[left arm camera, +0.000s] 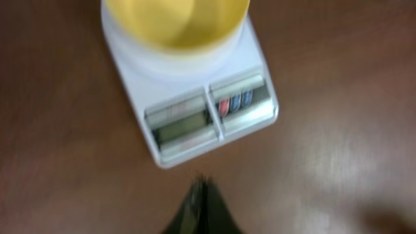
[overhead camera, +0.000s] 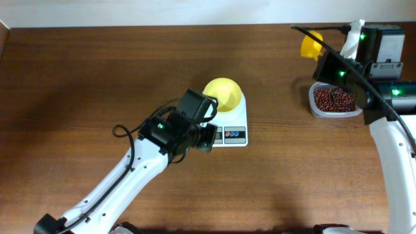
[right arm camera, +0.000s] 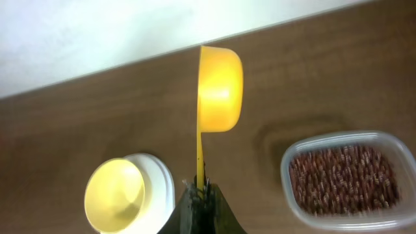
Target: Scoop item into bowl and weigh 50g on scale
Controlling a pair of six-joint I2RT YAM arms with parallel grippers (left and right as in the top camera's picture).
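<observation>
The pale yellow bowl [overhead camera: 224, 95] stands empty on the white scale [overhead camera: 231, 135] at the table's middle; both also show in the left wrist view [left arm camera: 175, 23] [left arm camera: 188, 97] and right wrist view [right arm camera: 116, 194] [right arm camera: 162, 182]. My left gripper [left arm camera: 203, 188] is shut and empty, just in front of the scale's display. My right gripper [right arm camera: 200, 188] is shut on the handle of a yellow scoop [right arm camera: 220, 88], held empty in the air at the far right [overhead camera: 310, 44]. The reddish-brown beans [overhead camera: 333, 99] fill a clear container [right arm camera: 344, 224] beside the scoop.
The table's far edge meets a white wall [right arm camera: 97, 39] just behind the scoop. Black cables [overhead camera: 325, 39] hang by the right arm.
</observation>
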